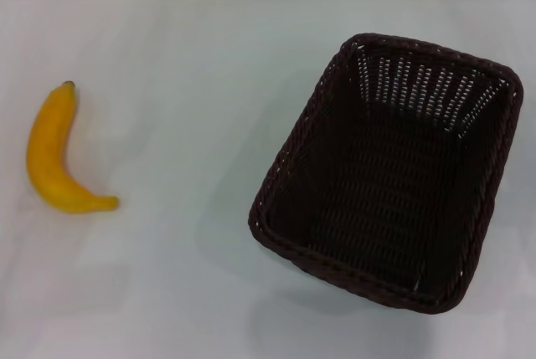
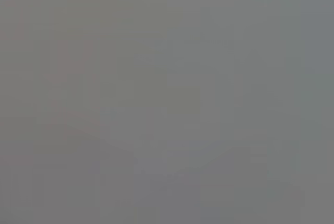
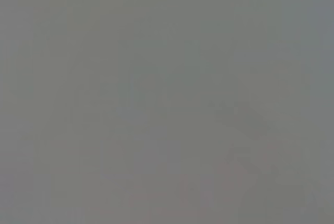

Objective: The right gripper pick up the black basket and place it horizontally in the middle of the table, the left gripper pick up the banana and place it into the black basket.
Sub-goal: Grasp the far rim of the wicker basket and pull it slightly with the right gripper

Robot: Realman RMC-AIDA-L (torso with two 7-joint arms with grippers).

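Head view: banana (image 1: 55, 158) on our left, black basket (image 1: 389, 171) on our right, bare white table (image 1: 193, 74) between them.

We see the banana lying flat near the left edge, its dark stem tip pointing away from us and its curve bowing toward that edge. We see the basket sitting upright and open, turned at an angle so its long sides run slantwise, its near corner close to the front edge and its far corner near the right edge. Banana and basket sit well apart, with a broad stretch of tabletop open in the middle and along the far side. Neither the left gripper nor the right gripper shows in any view, and both wrist views give us only flat grey, so we cannot tell how the claws stand.
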